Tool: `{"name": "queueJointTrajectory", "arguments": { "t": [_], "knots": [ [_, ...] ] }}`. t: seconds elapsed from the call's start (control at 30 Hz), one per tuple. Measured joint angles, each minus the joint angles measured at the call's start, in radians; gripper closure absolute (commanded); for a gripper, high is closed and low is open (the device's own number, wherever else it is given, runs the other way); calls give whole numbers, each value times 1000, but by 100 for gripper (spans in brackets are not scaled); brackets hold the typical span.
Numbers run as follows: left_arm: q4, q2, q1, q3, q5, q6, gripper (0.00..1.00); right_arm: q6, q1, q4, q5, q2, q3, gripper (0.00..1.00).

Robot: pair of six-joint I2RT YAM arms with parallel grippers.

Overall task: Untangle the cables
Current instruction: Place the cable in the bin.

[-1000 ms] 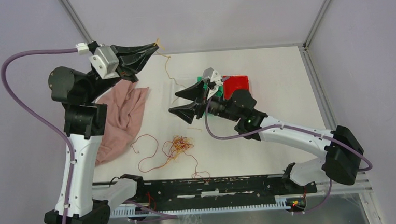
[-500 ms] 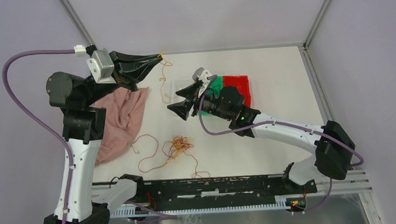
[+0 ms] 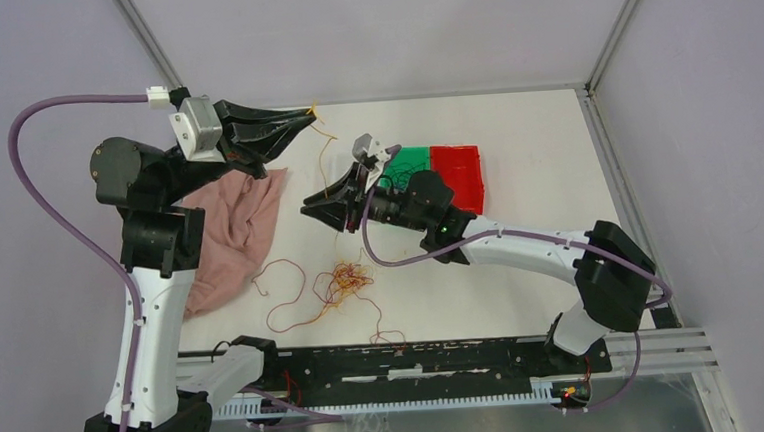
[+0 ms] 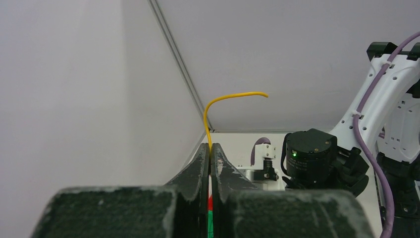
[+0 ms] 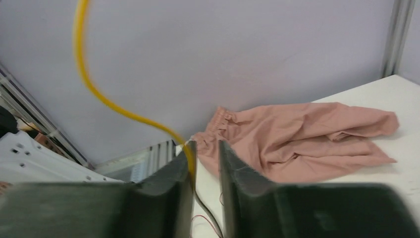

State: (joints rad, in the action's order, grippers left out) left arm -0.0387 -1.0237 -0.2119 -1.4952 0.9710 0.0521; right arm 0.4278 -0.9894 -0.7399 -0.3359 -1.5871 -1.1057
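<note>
The left end effector [image 4: 212,148] has matt black plastic fingers with a gritty, scuffed grain; the right end effector [image 5: 206,145] is the same matt black. The yellow cable [image 4: 213,109] looks smooth and glossy. At nine o'clock on the matt white worktop [image 3: 533,137], the pink cloth [image 3: 233,225] is soft and crumpled.

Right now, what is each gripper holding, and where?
Left gripper pinches a yellow cable near its end, a short tail past the tips. Right gripper holds nothing: jaws apart, that cable between them.

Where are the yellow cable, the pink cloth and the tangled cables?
yellow cable [image 4: 237,94], left wrist view, its arched free end
pink cloth [image 3: 234,235], top view, its middle folds
tangled cables [image 3: 342,282], top view, the knotted centre
</note>
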Motion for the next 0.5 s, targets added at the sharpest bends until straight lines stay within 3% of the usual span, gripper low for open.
{"name": "queueJointTrajectory", "arguments": {
  "t": [0.03,0.13,0.33,0.37,0.43,0.5],
  "knots": [
    [0,0,0,0,0,0,97,-1,-1,-7,0,0,1,92],
    [5,1,0,0,0,0,97,-2,2,0,23,9,10,98],
    [29,22,0,11,-2,-2,96,1,57,60,56,95,85,99],
    [33,29,0,18,-5,-4,93,6,78,70,56,114,98,99],
    [46,42,0,39,-14,-19,70,14,122,89,56,147,116,99],
    [70,66,0,86,-31,-48,54,14,177,137,55,188,122,99]
  ]
}}
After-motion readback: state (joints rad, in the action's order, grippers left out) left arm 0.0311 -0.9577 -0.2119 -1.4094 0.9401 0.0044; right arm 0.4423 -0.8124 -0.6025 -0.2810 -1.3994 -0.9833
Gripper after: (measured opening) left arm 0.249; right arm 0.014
